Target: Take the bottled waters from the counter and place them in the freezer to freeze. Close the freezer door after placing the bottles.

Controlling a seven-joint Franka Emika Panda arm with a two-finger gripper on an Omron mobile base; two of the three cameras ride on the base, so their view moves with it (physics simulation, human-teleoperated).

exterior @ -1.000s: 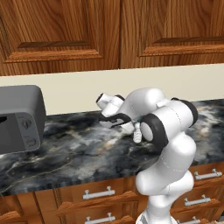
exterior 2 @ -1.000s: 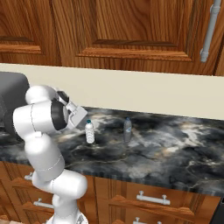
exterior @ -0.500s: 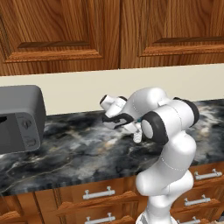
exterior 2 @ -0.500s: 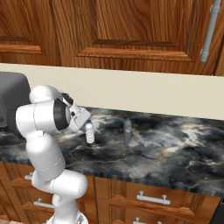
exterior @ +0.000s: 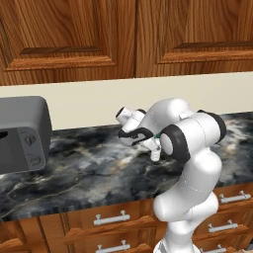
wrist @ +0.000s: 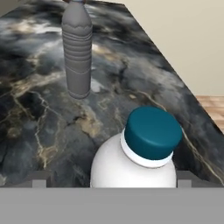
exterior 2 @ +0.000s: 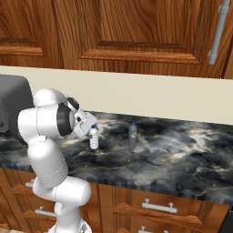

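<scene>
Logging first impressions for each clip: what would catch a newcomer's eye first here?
The white arm bent low over the black marble counter, its open gripper right beside a whitish blue-capped bottle. In the hand view that bottle's cap looms between the fingertips. A second, greyer bottle stands upright just beyond, and a grey microwave sits at the counter's left end.

I see my white arm point(exterior: 190, 148) rising from the lower right and bending over the black marble counter point(exterior: 89, 173). A grey microwave point(exterior: 22, 133) sits at the far left. Wooden cabinets point(exterior: 99, 34) hang above; drawers point(exterior: 111, 220) with silver handles run below.
</scene>
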